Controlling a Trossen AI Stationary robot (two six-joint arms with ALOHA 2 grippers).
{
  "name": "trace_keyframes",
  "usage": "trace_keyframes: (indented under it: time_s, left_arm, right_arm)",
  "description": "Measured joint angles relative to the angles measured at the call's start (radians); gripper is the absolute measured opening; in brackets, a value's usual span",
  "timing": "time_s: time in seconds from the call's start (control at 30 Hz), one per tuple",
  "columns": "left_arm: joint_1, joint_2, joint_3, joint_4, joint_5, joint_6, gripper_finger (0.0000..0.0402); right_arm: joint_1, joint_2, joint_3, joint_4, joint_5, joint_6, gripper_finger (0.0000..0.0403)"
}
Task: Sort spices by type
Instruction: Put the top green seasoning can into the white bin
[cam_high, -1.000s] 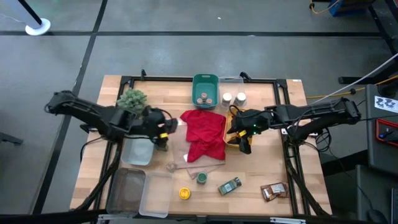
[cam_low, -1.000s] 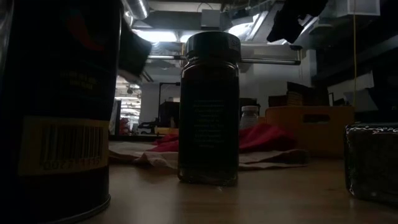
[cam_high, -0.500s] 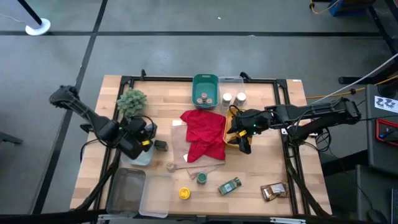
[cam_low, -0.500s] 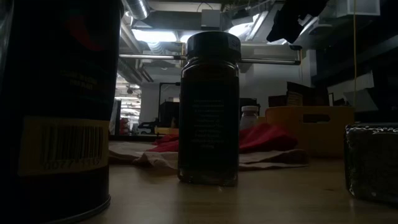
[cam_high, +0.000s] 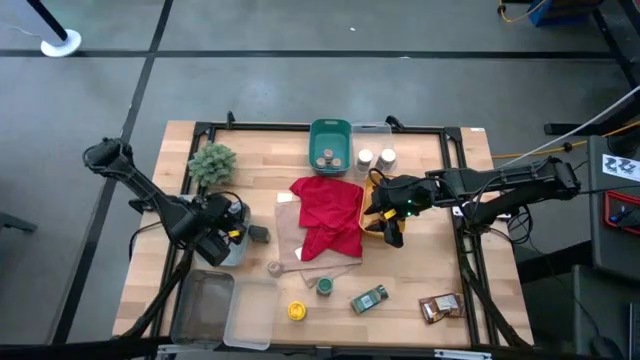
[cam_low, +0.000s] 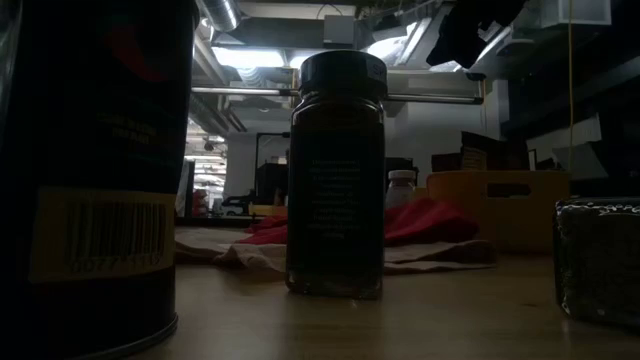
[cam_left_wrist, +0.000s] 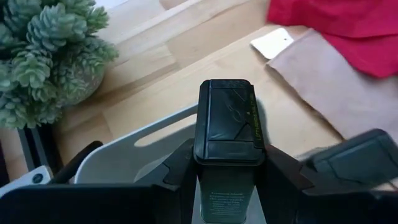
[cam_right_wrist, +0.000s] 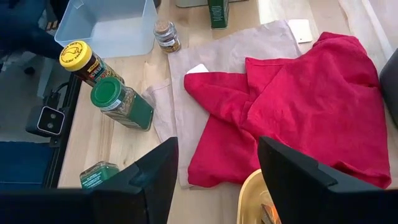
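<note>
My left gripper (cam_high: 226, 241) is shut on a small dark grey tin (cam_left_wrist: 227, 121) and hangs over the white bin (cam_left_wrist: 124, 155) near the table's left side. A second dark tin (cam_high: 258, 234) lies on the wood just right of that bin. My right gripper (cam_high: 386, 226) stands open above the yellow bin's (cam_high: 372, 222) edge, beside the red cloth (cam_high: 328, 215), with nothing between its fingers (cam_right_wrist: 144, 180). Loose near the front are a tan-lidded jar (cam_high: 274, 268), a green-lidded jar (cam_high: 324, 287), a yellow-lidded jar (cam_high: 296, 311), a jar lying flat (cam_high: 369, 298) and brown foil packets (cam_high: 440, 307). My left gripper pinches the tin between its two fingers (cam_left_wrist: 180, 171), one on each broad side wall. The gripper slants down from the table's left side. The tin is lifted clear above the white bin, with one end face turned toward the wrist camera.
A teal bin (cam_high: 330, 132) with jars and a clear box with two white-lidded jars (cam_high: 375, 158) stand at the far edge. A bushy green plant (cam_high: 212, 162) sits far left. Clear containers (cam_high: 205, 305) occupy the near left corner. A tan cloth (cam_right_wrist: 186, 87) lies under the red one.
My left gripper has carried the tin from beside the red cloth toward the table's left and near edges and lowered it over the white bin, rolling its wrist on the way. The second tin has stayed on the wood.
</note>
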Motion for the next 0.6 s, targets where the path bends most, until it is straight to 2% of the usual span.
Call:
trace_keyframes:
  time_s: [0.47, 0.6]
  left_arm:
    - [0.000, 0.236, -0.007, 0.054, -0.025, -0.159, 0.0117]
    - [0.000, 0.282, -0.007, 0.087, -0.017, -0.165, 0.0117]
  right_arm:
    - [0.000, 0.000, 0.000, 0.000, 0.000, 0.000, 0.0221]
    - [0.000, 0.000, 0.000, 0.001, 0.000, 0.000, 0.0221]
